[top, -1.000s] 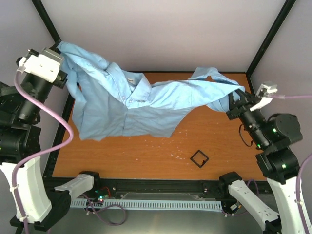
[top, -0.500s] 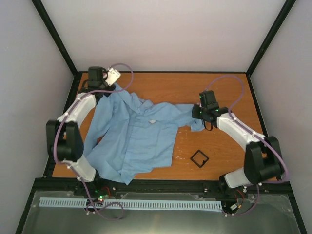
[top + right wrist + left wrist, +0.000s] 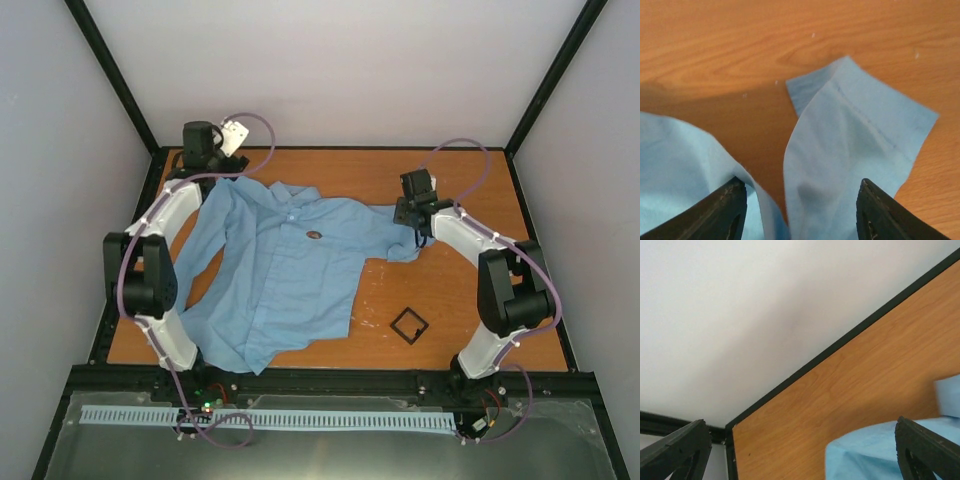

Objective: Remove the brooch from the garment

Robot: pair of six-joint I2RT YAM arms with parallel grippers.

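Now flat on the bench (image 3: 450, 300) rather than strung up between the arms: garment (image 3: 270, 280) let go on both sides. At upper left of the overhead view, left end effector (image 3: 797, 445) spread wide, holding nothing, above the shoulder. At centre, brooch (image 3: 313, 235) exposed on the chest, brownish face up, well apart from both. Right of it, right end effector (image 3: 800, 190) parted over the slack sleeve, gripping nothing. Probably ready for the pick.
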